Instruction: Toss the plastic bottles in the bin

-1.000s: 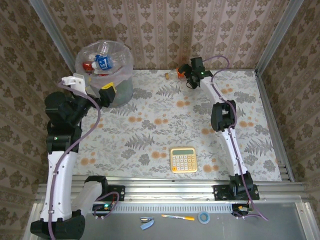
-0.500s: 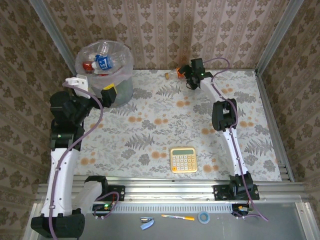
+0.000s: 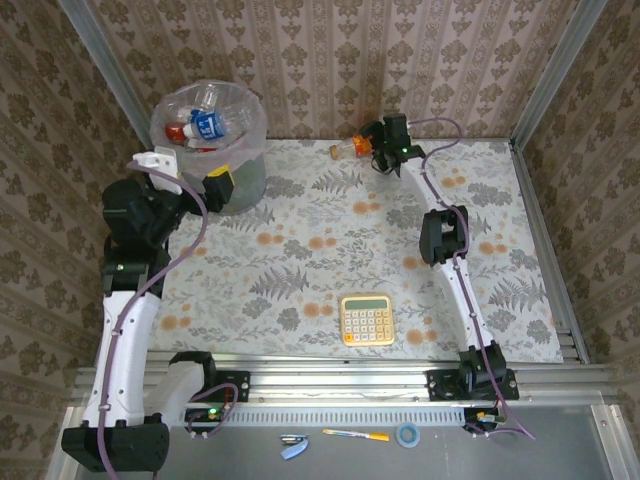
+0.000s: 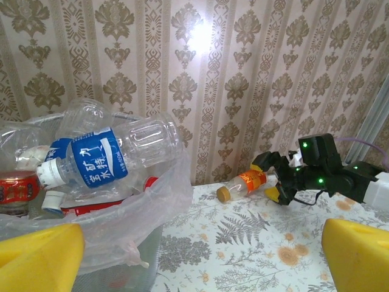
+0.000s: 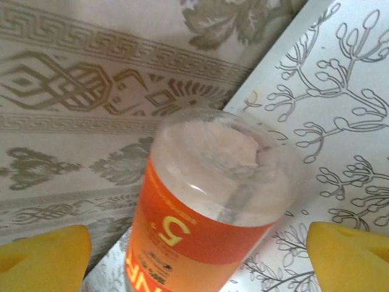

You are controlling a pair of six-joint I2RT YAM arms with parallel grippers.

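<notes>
The overhead view is bright and evenly lit, with only faint, soft shadows on the table (image 3: 300, 260). In the left wrist view a white patch of glare sits high on the wallpaper (image 4: 203, 36), and the bin bag (image 4: 152, 201) carries a pale sheen. Both wrist views leave the yellow pads (image 4: 37, 255) at their bottom corners blurred, and the orange-labelled bottle (image 5: 206, 207), very close to the right wrist lens, looks soft.
</notes>
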